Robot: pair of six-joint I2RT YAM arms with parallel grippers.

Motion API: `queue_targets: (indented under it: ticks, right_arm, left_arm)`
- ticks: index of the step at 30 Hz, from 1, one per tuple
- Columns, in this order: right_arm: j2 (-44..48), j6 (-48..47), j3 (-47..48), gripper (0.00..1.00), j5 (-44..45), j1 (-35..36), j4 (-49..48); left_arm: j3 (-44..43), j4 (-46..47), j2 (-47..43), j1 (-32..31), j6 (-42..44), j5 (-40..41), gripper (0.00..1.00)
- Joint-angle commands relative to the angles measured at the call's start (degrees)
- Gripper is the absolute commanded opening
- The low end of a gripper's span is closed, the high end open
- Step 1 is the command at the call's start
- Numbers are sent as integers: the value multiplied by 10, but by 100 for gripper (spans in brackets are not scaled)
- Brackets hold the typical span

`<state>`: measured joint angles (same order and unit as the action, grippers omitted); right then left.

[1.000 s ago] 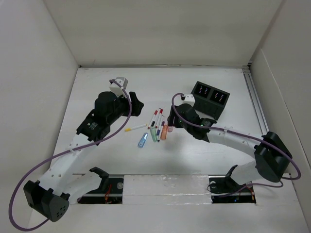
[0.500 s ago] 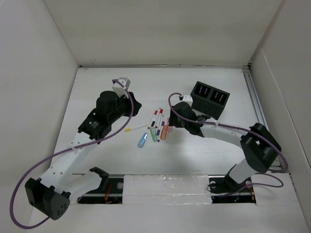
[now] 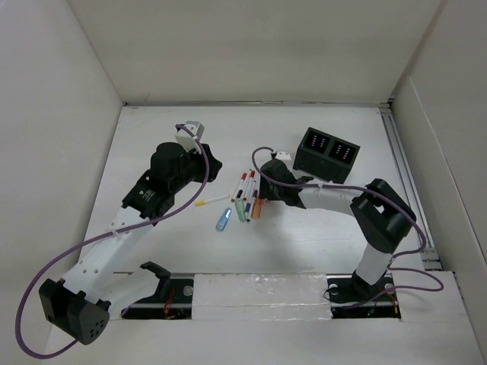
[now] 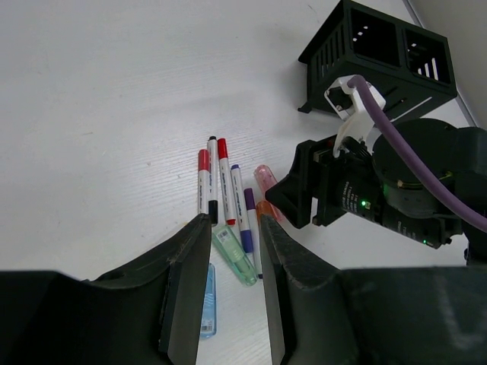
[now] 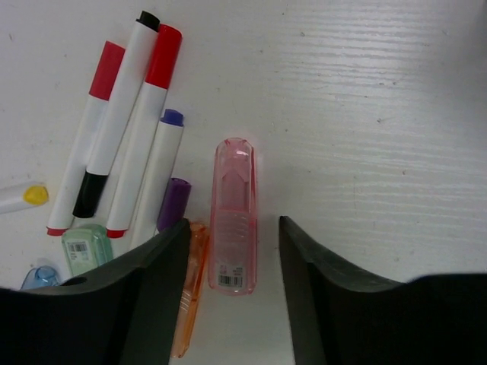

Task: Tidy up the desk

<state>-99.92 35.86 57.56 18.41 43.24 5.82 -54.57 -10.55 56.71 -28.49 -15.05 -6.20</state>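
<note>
On the white desk (image 3: 167,137) lies a cluster of markers (image 3: 245,185), with a yellow-capped pen (image 3: 213,201), a green case (image 3: 240,209) and a blue case (image 3: 223,220) beside them. My right gripper (image 5: 234,228) is open and low over the desk. Its jaws stand either side of a clear pink case (image 5: 234,190) without touching it. An orange case (image 5: 189,296) lies under its left jaw. My left gripper (image 4: 234,224) hangs above the cluster, its jaws drawn in to a narrow slit with nothing between them.
A black two-compartment organizer (image 3: 327,154) stands behind the right wrist, near the back right. A metal rail (image 3: 401,167) runs along the desk's right edge. White walls close in the desk. The right arm's wrist (image 4: 396,190) sits close to the left gripper's line of sight.
The right arm has swung left, bringing its gripper down over the pink case with the jaws a little narrower. The left gripper's jaws have closed in; that arm hardly moved.
</note>
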Motion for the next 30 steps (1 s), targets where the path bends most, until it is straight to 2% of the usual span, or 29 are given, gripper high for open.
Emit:
queue_targets:
  ticks: [1,4,9,11,12,16,23,30]
  right_arm:
    - [-27,1,34,48,13,-5,-6]
    - [-38,5,42,44,30,-5,2]
    - [-58,6,51,44,36,-11,10]
    - [-56,11,51,35,36,-16,13]
    - [-54,13,49,23,36,-16,12]
    - [14,18,45,11,41,-16,-5]
    - [148,15,49,8,14,-73,-33]
    - [191,24,63,7,49,-176,-46]
  left_arm:
    - [-3,17,-8,-2,7,-4,29]
    - [-4,21,-11,-2,8,0,29]
    - [-4,19,-12,-2,8,-6,29]
    - [-4,19,-12,-2,7,-3,29]
    - [-4,18,-12,-2,6,-4,29]
    - [0,22,-21,-2,5,-8,29]
    - [1,24,-30,-2,2,-15,30]
    - [4,24,-43,-2,1,-21,30]
